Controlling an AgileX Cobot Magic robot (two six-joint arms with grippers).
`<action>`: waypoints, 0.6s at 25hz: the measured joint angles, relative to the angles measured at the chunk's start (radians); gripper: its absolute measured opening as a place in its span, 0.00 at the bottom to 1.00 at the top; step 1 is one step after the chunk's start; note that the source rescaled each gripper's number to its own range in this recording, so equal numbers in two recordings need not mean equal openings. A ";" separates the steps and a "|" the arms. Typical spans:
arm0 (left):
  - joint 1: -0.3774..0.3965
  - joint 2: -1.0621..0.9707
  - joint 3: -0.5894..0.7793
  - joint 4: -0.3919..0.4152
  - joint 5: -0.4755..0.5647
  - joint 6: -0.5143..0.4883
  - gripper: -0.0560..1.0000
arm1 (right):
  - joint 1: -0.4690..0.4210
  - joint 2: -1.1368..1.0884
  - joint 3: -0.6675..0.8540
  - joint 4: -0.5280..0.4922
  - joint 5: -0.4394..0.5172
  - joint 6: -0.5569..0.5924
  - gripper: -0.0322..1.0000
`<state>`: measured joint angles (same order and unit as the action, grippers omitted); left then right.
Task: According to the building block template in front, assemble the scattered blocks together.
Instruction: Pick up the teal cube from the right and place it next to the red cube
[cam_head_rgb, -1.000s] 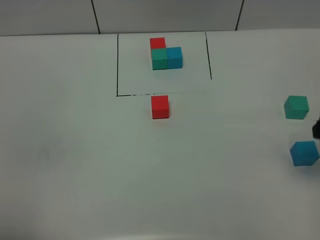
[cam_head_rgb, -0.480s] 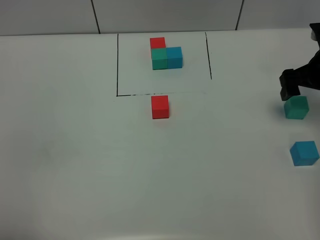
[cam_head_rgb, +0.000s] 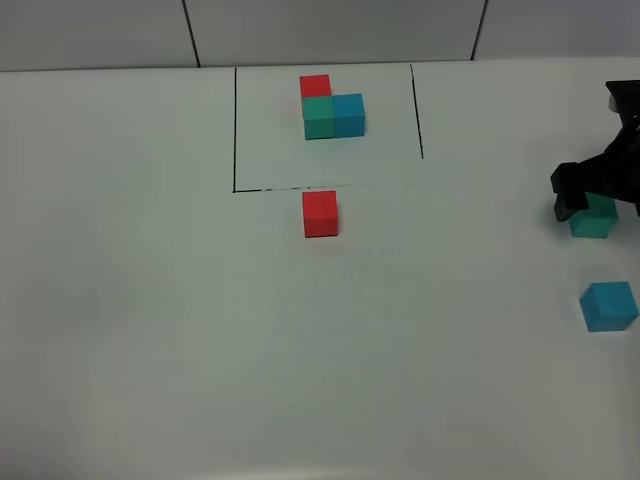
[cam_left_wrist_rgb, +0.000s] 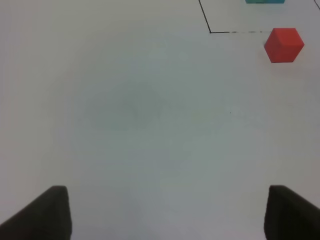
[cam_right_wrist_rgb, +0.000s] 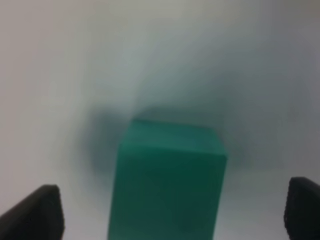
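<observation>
Right wrist: blurred teal-green cube (cam_right_wrist_rgb: 169, 165), partly cropped, between spread claw (cam_right_wrist_rgb: 170, 207).

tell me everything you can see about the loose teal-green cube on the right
The small matte teal-green cube sits flat on the white table near its right edge, apart from the small blue cube that lies nearer the camera. Its faces look plain and smooth. The right hand hangs open around it, one dark finger on each side. They do not touch it yet.
</observation>
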<state>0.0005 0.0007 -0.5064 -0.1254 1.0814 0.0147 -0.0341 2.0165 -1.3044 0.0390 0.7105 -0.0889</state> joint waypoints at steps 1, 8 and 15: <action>0.000 0.000 0.000 0.000 0.000 0.000 0.85 | -0.004 0.008 0.000 0.000 -0.001 0.000 0.86; 0.000 0.000 0.000 0.000 0.000 0.000 0.85 | -0.014 0.033 0.000 0.000 -0.007 0.000 0.67; 0.000 0.000 0.000 0.000 0.000 0.000 0.85 | -0.015 0.033 -0.002 0.004 -0.009 0.021 0.03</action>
<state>0.0005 0.0007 -0.5064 -0.1254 1.0814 0.0147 -0.0489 2.0494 -1.3064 0.0432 0.7018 -0.0679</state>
